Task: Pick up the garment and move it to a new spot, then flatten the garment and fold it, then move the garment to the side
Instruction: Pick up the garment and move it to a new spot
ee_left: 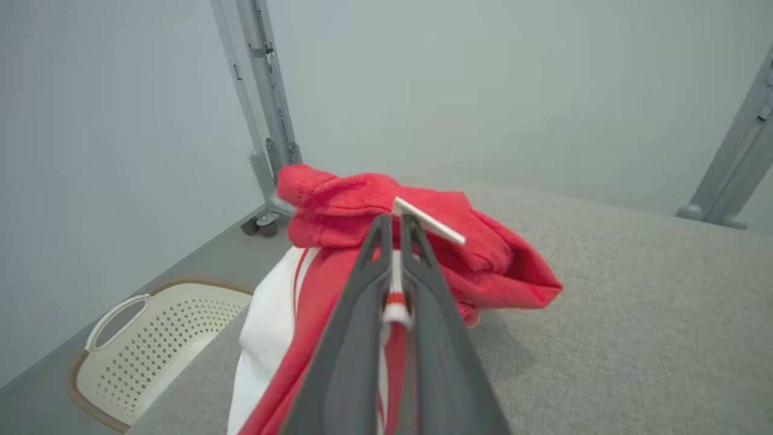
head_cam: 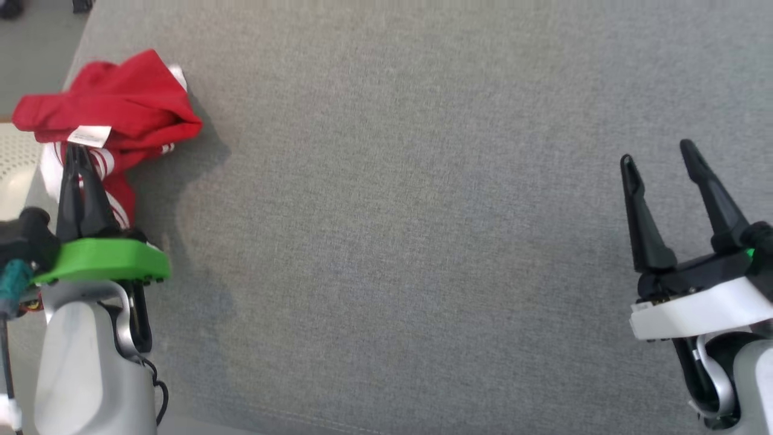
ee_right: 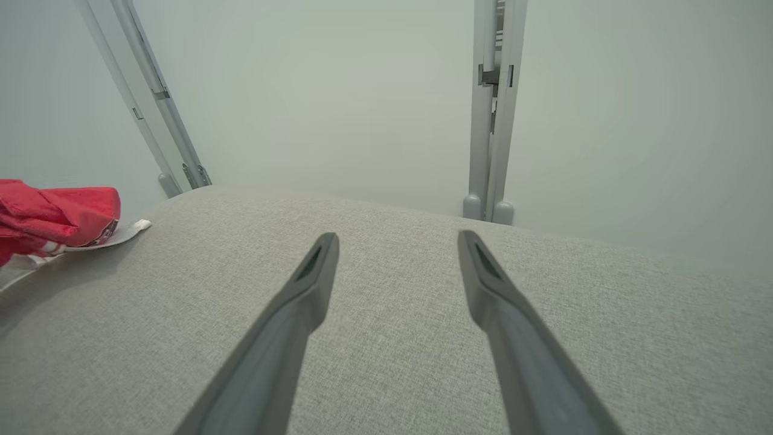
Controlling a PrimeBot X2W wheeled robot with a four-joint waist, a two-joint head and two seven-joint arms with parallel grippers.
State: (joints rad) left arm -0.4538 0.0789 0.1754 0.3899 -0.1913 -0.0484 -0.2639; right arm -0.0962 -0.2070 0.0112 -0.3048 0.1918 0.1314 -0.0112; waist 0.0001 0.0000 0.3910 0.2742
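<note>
The left pincer (head_cam: 77,154) is squeezed shut on the red and white garment (head_cam: 121,103). The right pincer (head_cam: 657,154) is wide open and holds nothing. The garment sits bunched up at the left edge of the grey desk (head_cam: 423,241). A white basket (ee_left: 151,356) is on the floor past that edge.

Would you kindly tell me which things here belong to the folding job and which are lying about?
Job: red and white garment; left gripper, shut on it; open right gripper; grey fabric surface.
Lying about: cream perforated plastic basket; grey metal stands.
</note>
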